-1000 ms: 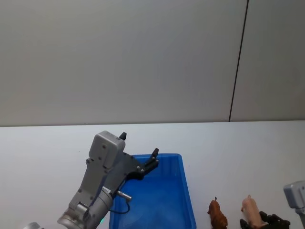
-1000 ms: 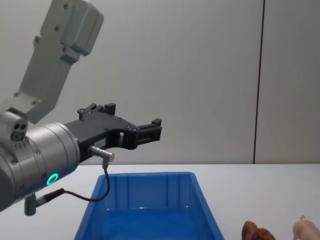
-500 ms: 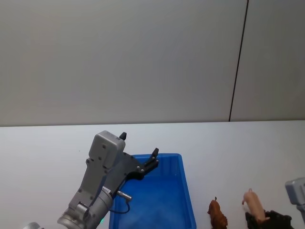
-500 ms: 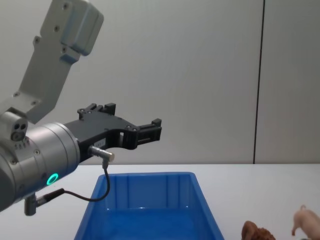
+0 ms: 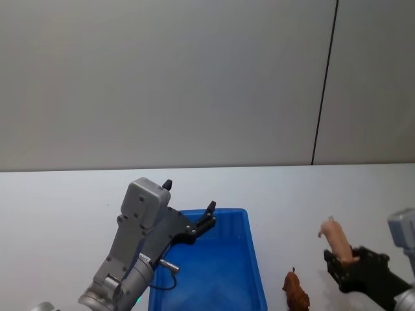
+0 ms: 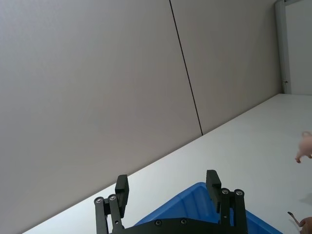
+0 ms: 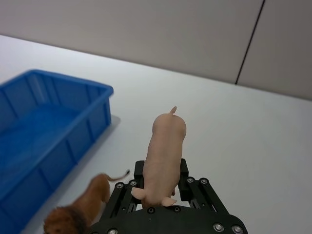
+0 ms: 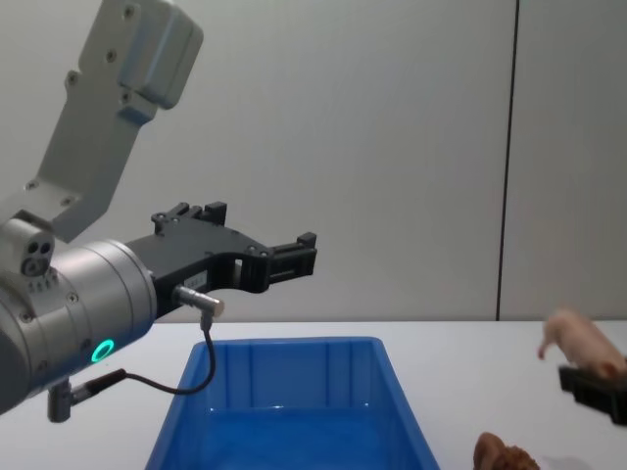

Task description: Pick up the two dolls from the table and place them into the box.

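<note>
1. The right gripper (image 5: 342, 260) has risen. A second ago it sat low at the tabletop (image 5: 311, 194) with the pink pig doll (image 5: 336, 236) standing beside the brown doll (image 5: 296, 293). The pig is now lifted clear of the surface.
2. The right gripper is clamped on the pig's lower body. The pig tilts upward out of the jaws, tail away from the robot, and hangs in the air to the right of the box (image 5: 257, 272), well outside it.
3. The brown doll has not moved. It stands on the tabletop just beside the box's right wall, lower than the raised pig and between pig and box.
4. The left gripper (image 6: 166, 181) is unchanged: fingers spread wide, holding nothing, hovering above the far left part of the box.
5. The box is in the same place. What shows of its blue floor holds nothing.
6. In the head view the left arm covers the box's far left corner. The right side of the box opening is uncovered.
</note>
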You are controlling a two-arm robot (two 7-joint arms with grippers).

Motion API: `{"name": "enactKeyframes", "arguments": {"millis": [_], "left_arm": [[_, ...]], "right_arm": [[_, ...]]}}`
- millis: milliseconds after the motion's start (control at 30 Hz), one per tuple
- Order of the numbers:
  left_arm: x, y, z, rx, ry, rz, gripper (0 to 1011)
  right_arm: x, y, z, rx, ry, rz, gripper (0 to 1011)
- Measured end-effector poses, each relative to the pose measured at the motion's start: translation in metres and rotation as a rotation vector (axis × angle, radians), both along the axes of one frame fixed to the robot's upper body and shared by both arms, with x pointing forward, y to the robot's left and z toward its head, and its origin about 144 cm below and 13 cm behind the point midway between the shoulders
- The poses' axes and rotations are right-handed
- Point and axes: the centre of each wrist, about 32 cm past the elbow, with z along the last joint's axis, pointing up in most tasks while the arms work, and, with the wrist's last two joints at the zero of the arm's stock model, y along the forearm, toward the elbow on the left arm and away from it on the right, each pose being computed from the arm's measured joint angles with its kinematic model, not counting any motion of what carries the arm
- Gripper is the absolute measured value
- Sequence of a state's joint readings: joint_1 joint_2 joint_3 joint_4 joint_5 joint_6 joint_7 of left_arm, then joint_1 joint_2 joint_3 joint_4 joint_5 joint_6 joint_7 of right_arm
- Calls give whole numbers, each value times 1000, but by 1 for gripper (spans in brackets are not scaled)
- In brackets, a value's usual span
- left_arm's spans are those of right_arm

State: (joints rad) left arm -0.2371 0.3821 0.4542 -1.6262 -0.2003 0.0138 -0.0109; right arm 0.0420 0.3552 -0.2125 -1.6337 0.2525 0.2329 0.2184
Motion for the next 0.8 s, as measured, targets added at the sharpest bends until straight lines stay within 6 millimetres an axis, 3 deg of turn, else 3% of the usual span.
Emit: {"name": "enactKeyframes", "arguments": {"millis": [433, 800], "left_arm": [[0, 0, 0, 0, 0, 0, 1001], [0, 0, 0, 0, 0, 0, 1001]], "right_arm": [[27, 18, 34, 34, -58, 161, 362], [53, 45, 48, 64, -5, 314, 362]]}}
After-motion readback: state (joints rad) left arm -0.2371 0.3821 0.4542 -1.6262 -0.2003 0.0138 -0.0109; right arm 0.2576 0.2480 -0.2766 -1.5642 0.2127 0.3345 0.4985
